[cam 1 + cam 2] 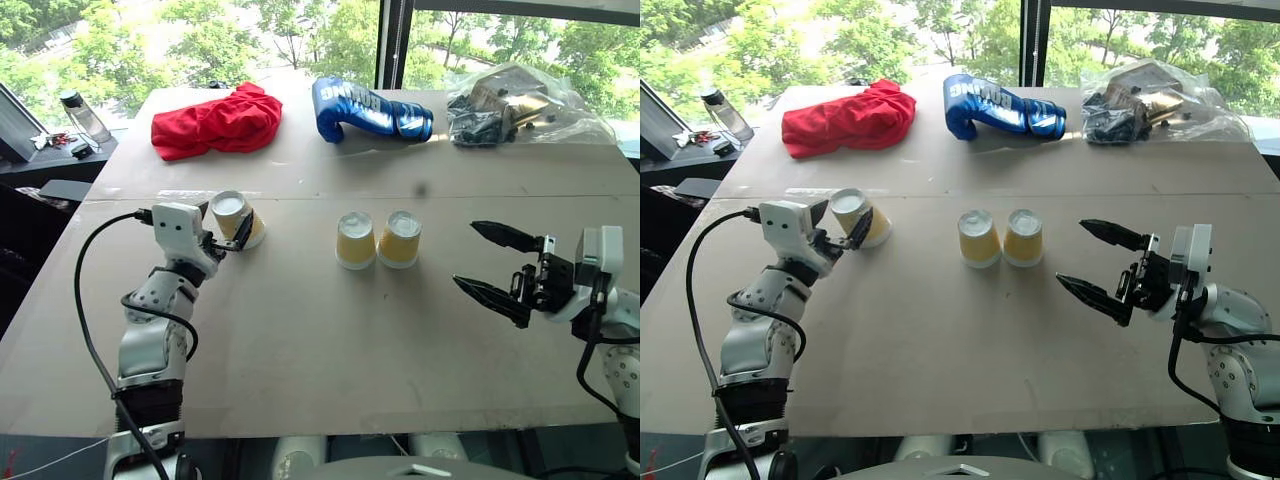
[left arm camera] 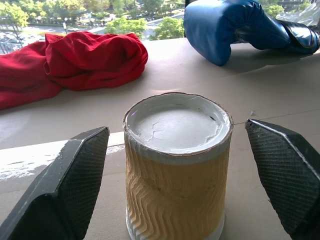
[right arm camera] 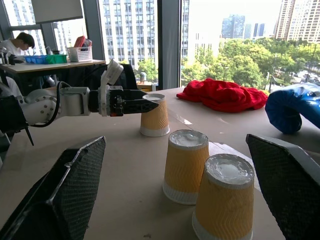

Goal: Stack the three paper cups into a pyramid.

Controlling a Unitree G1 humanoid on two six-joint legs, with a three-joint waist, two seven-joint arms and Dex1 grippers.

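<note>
Three yellow-tan paper cups stand upside down on the table. Two of them (image 1: pixel 355 240) (image 1: pixel 400 238) are side by side at the centre, touching or nearly so. The third cup (image 1: pixel 230 210) stands apart to the left. My left gripper (image 2: pixel 176 129) is open around this third cup, one finger on each side with a gap between each finger and the cup wall. My right gripper (image 1: pixel 466 254) hangs open and empty to the right of the centre pair, pointing toward them.
Along the far side of the table (image 1: pixel 300 350) lie a red cloth (image 1: pixel 215 122), a blue boxing glove (image 1: pixel 370 108) and a clear plastic bag of dark items (image 1: pixel 510 105). A bottle (image 1: pixel 85 115) stands off the table's far left corner.
</note>
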